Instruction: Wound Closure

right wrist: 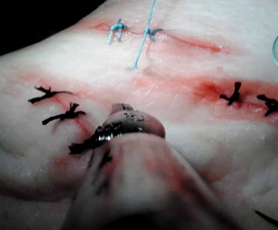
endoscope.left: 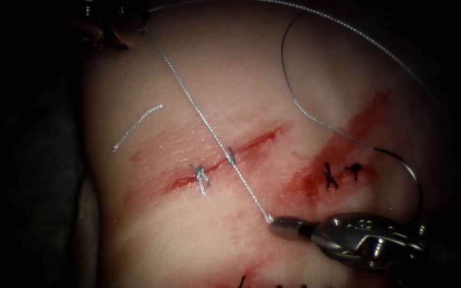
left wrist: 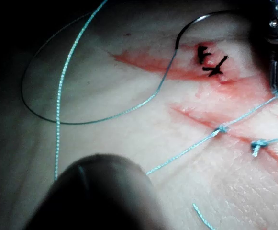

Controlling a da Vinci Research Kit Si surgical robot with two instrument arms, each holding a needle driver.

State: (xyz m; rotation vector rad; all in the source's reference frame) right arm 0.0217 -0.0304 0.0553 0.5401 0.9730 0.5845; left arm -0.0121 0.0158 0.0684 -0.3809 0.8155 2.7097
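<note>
The cut runs slantwise across the tissue. It carries one tied stitch and a second knot. A taut thread runs from my left tool at the upper left, through that second knot, down to my right tool, whose jaws are shut on the thread's end. My left tool looks shut on the other strand. The curved needle lies free on the tissue right of the cut, held by neither tool, its thread looping away from it.
A cut end of thread lies left of the cut. Black stitches sit in a red-stained older wound right of the cut, with more black stitches near my right tool. Red fluid streaks the tissue.
</note>
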